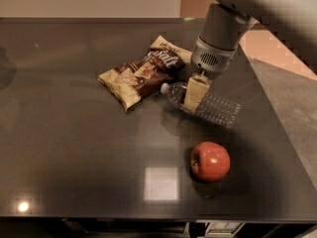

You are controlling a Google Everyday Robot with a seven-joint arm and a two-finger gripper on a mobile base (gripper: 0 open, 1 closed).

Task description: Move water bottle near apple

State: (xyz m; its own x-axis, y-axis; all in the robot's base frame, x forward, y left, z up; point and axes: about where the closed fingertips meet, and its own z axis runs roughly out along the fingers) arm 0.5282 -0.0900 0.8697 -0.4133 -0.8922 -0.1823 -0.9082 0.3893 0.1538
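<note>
Claw (194, 97) is down just above table height, right of centre and toward the back. We read it as clamped on the small clear ribbed plastic water bottle (218, 109), near the neck end. One cream finger (197, 90) crosses the near side of the bottle; we can't see the far one. Grey cylindrical wrist (215, 53) sits directly above, and the pale grey arm (262, 4) runs up and out at the top right. The bottle is held on its side just above the dark glossy table (74, 148), with the pale cap pointing left toward the snack and the ribbed base pointing right and slightly toward us. Just left of the cap, close to touching it, we see a crumpled brown-and-cream snack bag (141, 76). The round red-orange shiny apple (210, 161) sits nearer the front edge, in front of the bottle's base end and clearly apart from it, dimpled end facing left. A square light reflection (160, 183) shows on the table just left of the apple.
</note>
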